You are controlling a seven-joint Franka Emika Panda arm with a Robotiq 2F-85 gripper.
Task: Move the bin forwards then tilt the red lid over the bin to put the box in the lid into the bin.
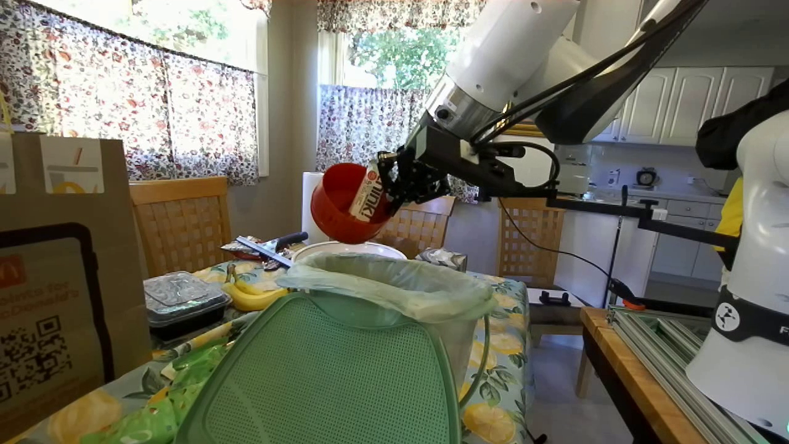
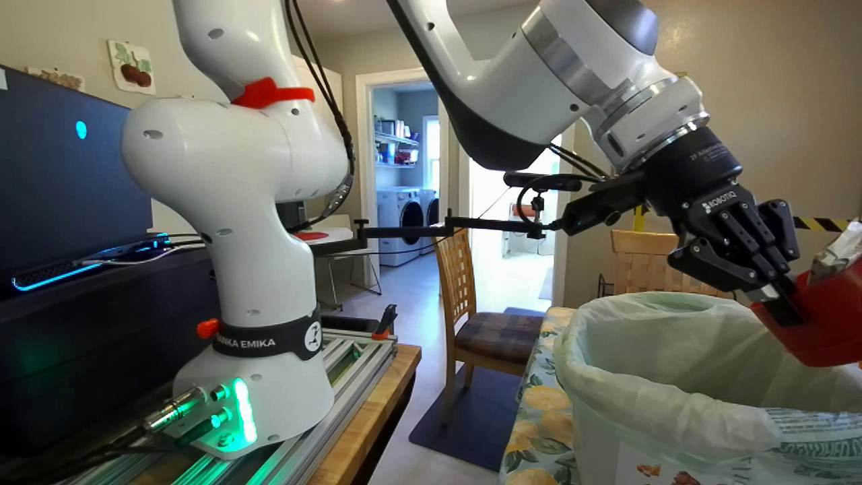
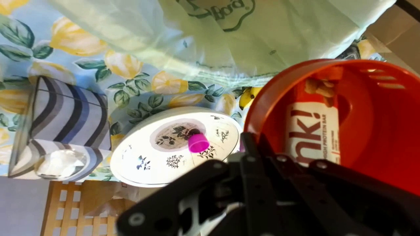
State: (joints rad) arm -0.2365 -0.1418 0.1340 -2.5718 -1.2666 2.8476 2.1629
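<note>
My gripper (image 3: 256, 141) is shut on the rim of the red lid (image 3: 387, 137), with one finger outside the wall and one inside. The red lid hangs tilted in the air, its hollow facing the camera in an exterior view (image 1: 336, 213). Inside it lies the box (image 3: 313, 127), white with dark lettering; its lower end is hidden behind my fingers. The bin (image 2: 606, 411), off-white with a pale green liner, stands below on the table. The lid is higher than the liner's folded rim (image 1: 394, 296); whether it is right over the opening I cannot tell.
A green rounded cover (image 1: 327, 376) leans at the bin's front. Beside the bin are a patterned white bowl (image 3: 170, 164) with a pink cup (image 3: 198, 143) and a striped tissue box (image 3: 70, 114). Bananas (image 1: 253, 296), a plastic container (image 1: 185, 302) and a paper bag (image 1: 55, 271) stand nearby.
</note>
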